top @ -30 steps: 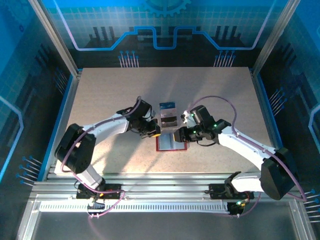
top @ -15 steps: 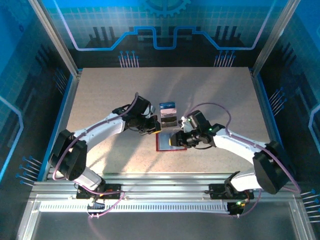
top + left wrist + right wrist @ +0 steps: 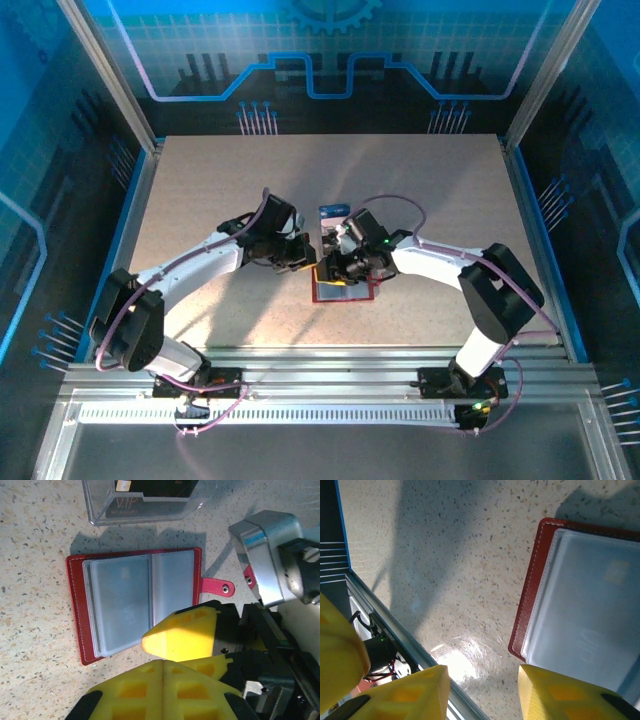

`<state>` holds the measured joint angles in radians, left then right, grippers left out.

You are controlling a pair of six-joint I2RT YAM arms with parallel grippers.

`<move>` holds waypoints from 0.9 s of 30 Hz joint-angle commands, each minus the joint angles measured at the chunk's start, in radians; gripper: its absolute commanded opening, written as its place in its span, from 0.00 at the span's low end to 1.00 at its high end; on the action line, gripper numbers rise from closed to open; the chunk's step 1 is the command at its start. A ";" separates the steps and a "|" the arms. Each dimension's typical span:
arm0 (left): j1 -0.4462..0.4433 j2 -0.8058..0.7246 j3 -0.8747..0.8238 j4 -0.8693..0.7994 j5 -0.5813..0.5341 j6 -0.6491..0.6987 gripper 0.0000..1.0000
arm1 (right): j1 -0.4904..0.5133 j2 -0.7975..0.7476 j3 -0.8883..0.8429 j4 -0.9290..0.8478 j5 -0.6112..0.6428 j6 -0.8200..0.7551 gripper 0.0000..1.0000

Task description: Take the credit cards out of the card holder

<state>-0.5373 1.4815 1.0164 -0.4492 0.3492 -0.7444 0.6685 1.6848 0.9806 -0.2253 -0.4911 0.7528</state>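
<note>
Our card holder (image 3: 76, 611) is lying open on the table with a card (image 3: 122, 605) in its sleeve. The right gripper (image 3: 481, 679) is spread apart by its edge. The left gripper (image 3: 162, 666) looks pinched together on nothing.

A speckled beige table (image 3: 200, 200) carries two things near its middle: a red card holder (image 3: 131, 602) lying open and flat with its pale pockets upward, and a clear plastic tray (image 3: 150, 519) just beside it, not touching.
</note>
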 commanded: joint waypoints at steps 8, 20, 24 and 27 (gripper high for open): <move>0.052 -0.042 -0.071 0.013 -0.016 -0.032 0.02 | 0.041 0.112 0.048 0.037 -0.037 0.029 0.41; 0.077 -0.043 -0.118 0.080 -0.004 -0.017 0.01 | 0.048 0.170 0.125 -0.120 0.047 -0.037 0.42; 0.077 -0.025 -0.126 0.092 0.011 -0.012 0.01 | 0.046 0.184 0.127 -0.132 0.053 -0.041 0.43; 0.078 -0.018 -0.142 0.105 0.012 -0.015 0.00 | 0.050 0.194 0.126 -0.136 0.054 -0.041 0.43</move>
<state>-0.4664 1.4521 0.9009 -0.3595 0.3374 -0.7609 0.7025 1.8530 1.0885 -0.3145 -0.4511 0.7284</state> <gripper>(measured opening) 0.040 0.433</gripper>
